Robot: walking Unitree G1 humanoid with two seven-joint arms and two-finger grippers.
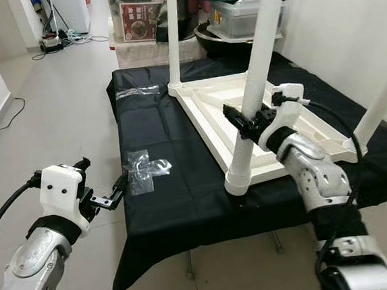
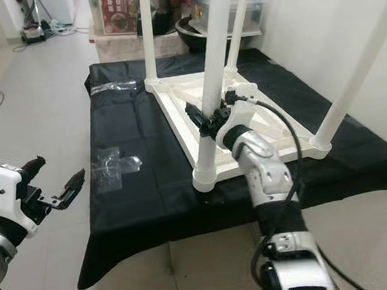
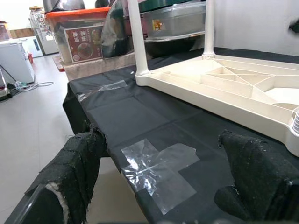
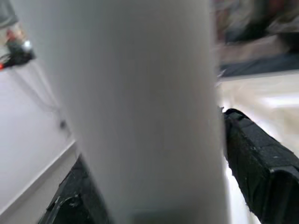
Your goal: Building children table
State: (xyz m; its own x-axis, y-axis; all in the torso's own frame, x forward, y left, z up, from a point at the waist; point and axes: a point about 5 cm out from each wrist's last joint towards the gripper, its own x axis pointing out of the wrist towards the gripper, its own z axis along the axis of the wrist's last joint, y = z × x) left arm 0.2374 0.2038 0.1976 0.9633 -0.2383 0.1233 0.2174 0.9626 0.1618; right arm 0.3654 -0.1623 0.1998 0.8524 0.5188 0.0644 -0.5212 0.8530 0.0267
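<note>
Left end effector (image 1: 117, 190) hovers with fingers spread wide at the near left edge of the bench (image 1: 185, 207), just beside a cross of clear tape stuck to the black cloth. Right end effector (image 1: 240, 122) is closed around the nearest white leg (image 1: 253, 85) of the upturned children table (image 1: 259, 122), which lies on the cloth further back. Behind the bench stand storage boxes (image 1: 143, 14).

Cream table top (image 1: 259, 122) (white legs (image 1: 253, 85)) on black cloth (image 1: 183, 186).
</note>
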